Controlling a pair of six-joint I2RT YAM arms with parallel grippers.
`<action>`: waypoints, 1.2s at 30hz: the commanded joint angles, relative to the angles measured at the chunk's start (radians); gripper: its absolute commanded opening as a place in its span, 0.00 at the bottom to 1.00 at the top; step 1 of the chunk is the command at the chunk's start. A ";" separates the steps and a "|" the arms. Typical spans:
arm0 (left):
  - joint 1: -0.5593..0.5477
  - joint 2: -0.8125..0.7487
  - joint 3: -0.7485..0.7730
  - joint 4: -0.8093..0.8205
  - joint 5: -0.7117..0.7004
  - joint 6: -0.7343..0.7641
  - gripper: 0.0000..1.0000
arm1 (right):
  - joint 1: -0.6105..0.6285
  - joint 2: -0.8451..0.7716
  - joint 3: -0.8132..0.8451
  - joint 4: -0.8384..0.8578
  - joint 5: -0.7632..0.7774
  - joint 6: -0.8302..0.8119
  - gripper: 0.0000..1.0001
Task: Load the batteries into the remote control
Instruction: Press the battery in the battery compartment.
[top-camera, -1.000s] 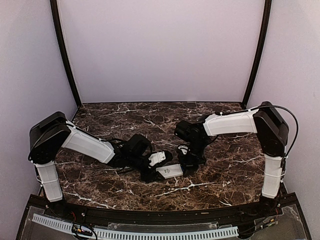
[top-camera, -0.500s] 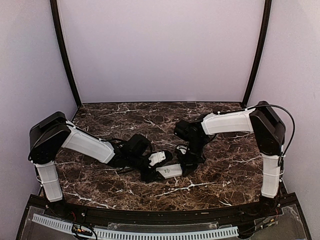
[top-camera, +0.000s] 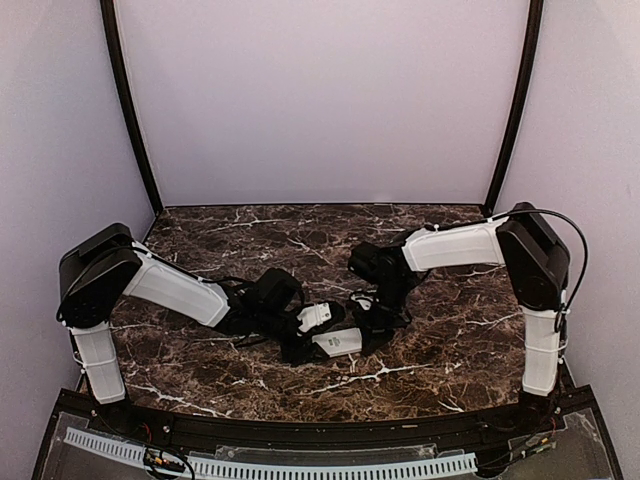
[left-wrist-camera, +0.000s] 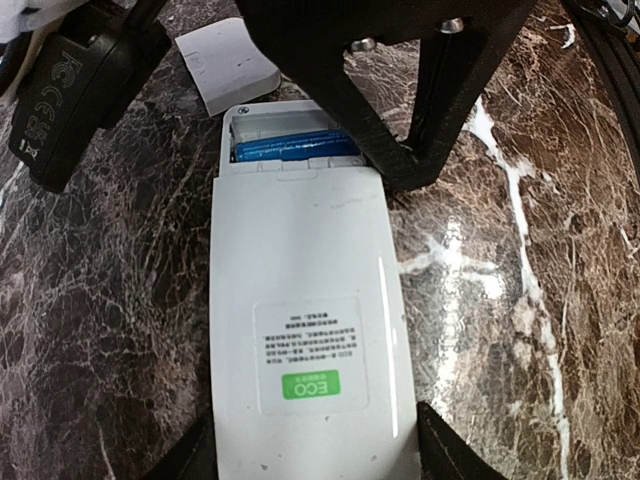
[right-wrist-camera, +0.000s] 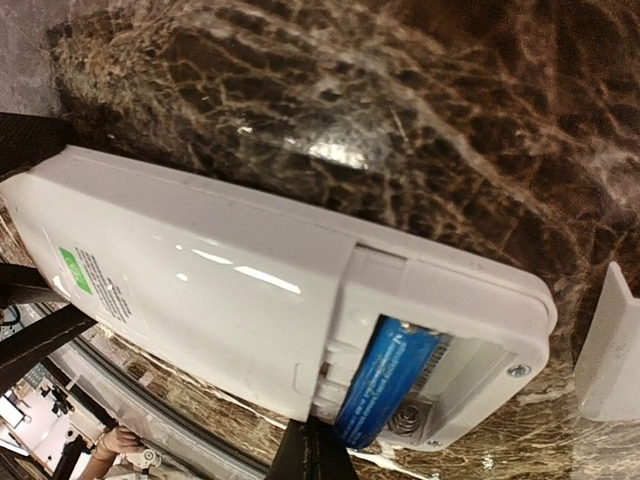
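Note:
The remote control (left-wrist-camera: 305, 330) lies back side up on the marble, green sticker showing, its battery bay open at the far end. My left gripper (left-wrist-camera: 315, 465) is shut on its near end, one finger on each side; it shows in the top view (top-camera: 303, 345) too. Blue batteries (left-wrist-camera: 295, 148) lie in the bay. In the right wrist view one battery (right-wrist-camera: 385, 385) sits askew, its lower end over a spring. My right gripper (right-wrist-camera: 312, 455) is shut, empty, its tip at the battery's lower end by the bay's edge. It also shows in the top view (top-camera: 372, 322).
The small white cover piece (left-wrist-camera: 230, 65) lies on the marble just beyond the remote's open end, and at the right edge of the right wrist view (right-wrist-camera: 610, 350). In the top view it (top-camera: 315, 315) is hidden by the right gripper. Black cables trail beside the left wrist (top-camera: 240, 300).
The right arm's elbow has shifted slightly left and its gripper has edged closer over the remote's open end. The left arm and the remote have not moved.

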 joint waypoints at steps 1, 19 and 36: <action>-0.007 0.020 -0.006 -0.064 0.049 0.007 0.28 | -0.017 0.028 -0.053 0.170 0.059 -0.027 0.00; -0.006 0.022 -0.004 -0.066 0.050 0.008 0.29 | 0.018 -0.163 0.004 0.123 -0.065 -0.062 0.00; -0.005 0.021 -0.006 -0.064 0.050 0.007 0.29 | -0.041 -0.114 -0.014 0.031 0.134 0.025 0.06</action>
